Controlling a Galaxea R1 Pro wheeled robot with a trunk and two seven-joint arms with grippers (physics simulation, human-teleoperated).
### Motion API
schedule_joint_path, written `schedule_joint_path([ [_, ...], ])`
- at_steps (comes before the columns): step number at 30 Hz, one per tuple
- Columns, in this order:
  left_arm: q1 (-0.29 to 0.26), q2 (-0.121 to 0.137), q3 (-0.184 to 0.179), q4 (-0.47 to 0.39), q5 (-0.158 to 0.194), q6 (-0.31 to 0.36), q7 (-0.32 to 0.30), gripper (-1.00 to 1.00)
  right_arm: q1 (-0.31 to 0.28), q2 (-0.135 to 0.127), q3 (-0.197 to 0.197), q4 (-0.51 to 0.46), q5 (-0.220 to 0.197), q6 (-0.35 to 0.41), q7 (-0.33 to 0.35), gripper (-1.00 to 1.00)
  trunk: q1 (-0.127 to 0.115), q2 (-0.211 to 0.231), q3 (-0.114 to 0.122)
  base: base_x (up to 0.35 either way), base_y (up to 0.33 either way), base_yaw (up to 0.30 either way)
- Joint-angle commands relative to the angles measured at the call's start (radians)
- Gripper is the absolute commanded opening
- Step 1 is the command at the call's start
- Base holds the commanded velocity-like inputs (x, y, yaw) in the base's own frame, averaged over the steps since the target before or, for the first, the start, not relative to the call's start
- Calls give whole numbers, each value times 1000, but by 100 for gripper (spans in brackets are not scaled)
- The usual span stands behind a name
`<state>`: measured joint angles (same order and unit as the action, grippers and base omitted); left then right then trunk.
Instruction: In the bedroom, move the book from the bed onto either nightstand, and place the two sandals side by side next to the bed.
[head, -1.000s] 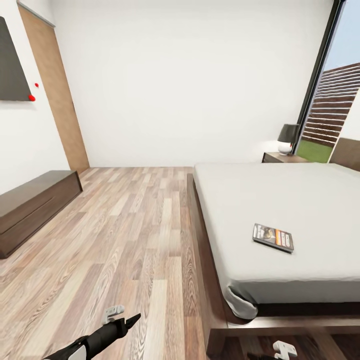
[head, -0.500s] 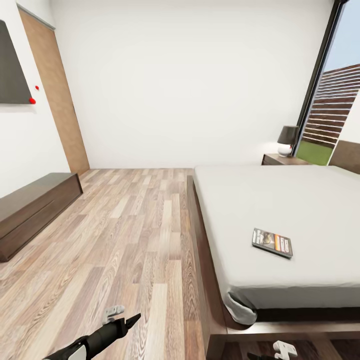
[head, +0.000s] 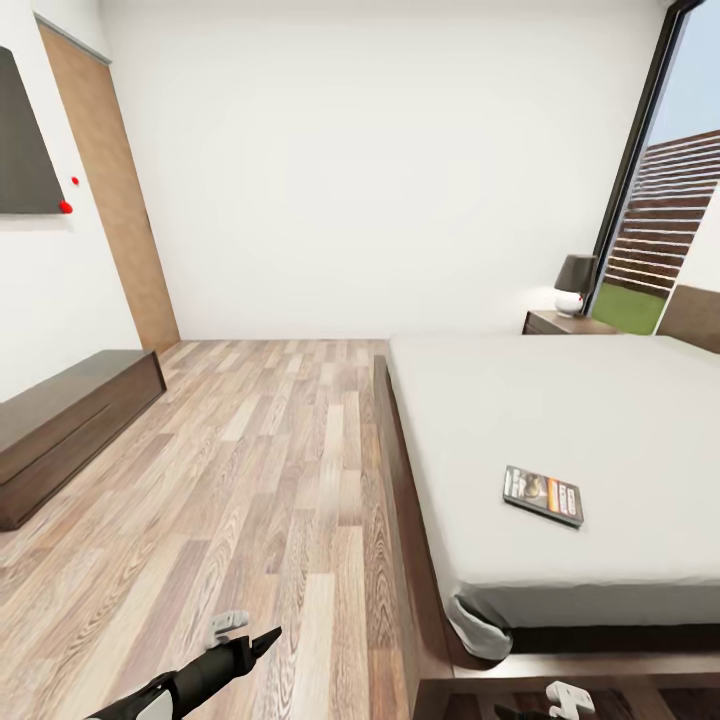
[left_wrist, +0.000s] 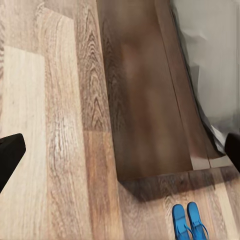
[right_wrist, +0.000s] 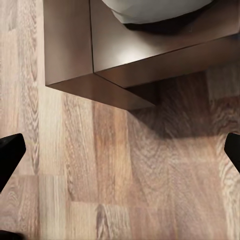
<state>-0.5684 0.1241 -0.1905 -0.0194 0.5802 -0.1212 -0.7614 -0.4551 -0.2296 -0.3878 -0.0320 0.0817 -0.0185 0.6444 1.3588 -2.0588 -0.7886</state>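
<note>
book (head: 543, 495) seen lying flat on bed (head: 600, 420) | sandals (left_wrist: 188, 222) seen together on floor (head: 250, 470) | left claw (left_wrist: 120, 150) spread apart; right claw (right_wrist: 120, 150) spread apart

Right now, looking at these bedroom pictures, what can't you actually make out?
- Sandals: left wrist view, toes cut off by the picture edge.
- Book: head view, cover lettering too small and blurred to read.
- Nightstand: head view, drawers hidden behind the bed.
- Right gripper: right wrist view, fingertips cut off at both edges, spread wide over bare floor.
</note>
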Motion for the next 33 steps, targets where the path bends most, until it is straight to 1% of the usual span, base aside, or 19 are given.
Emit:
schedule_joint_path([
  [1,-1,0,-9,1,4,-8,-1,100,-1,0,-7,0,9,-2,3,100,-4,7,2,0,0,0],
  [33,-1,0,-9,1,4,-8,2,100,-1,0,-8,1,9,-2,3,100,-127,231,103,0,0,0],
])
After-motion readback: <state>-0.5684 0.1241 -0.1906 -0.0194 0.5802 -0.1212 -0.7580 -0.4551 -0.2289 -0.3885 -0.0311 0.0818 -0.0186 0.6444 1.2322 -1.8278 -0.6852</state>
